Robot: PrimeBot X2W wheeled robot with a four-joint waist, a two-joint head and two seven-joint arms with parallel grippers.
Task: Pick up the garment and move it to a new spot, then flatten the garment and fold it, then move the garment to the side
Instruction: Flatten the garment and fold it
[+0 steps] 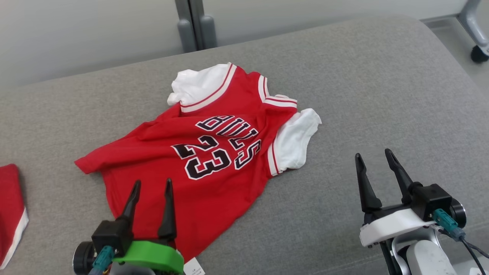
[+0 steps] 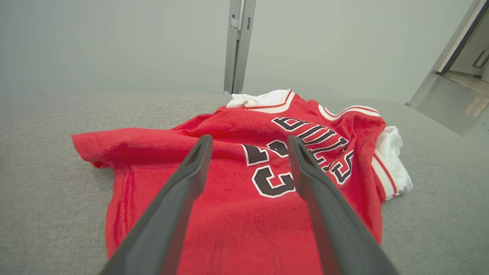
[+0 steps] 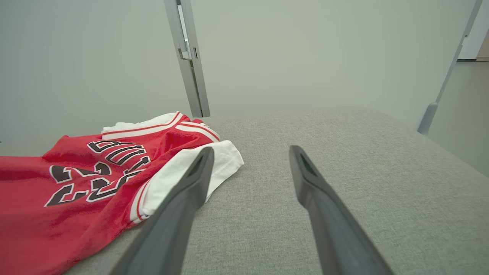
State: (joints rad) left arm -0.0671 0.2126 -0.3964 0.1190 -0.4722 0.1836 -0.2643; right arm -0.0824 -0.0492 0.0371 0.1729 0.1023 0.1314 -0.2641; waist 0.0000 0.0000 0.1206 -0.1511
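Observation:
The garment (image 1: 214, 152) is a small red jersey with white sleeves, black "BULLS" lettering and the number 23. It lies rumpled in the middle of the grey cushion (image 1: 374, 99), collar towards the far edge, hem towards me. My left gripper (image 1: 152, 185) hovers open over the jersey's near hem, nothing between its fingers (image 2: 191, 168); the jersey (image 2: 237, 198) spreads out beneath them. My right gripper (image 1: 375, 157) stands open over bare cushion to the right of the white sleeve (image 3: 183, 172). The jersey (image 3: 76, 179) lies left of its fingers (image 3: 309, 172).
Another red cloth with a white edge (image 1: 11, 210) lies at the cushion's left edge. A grey post (image 1: 195, 23) stands against the wall behind the cushion. A chair's castor (image 1: 479, 53) is on the floor at the far right.

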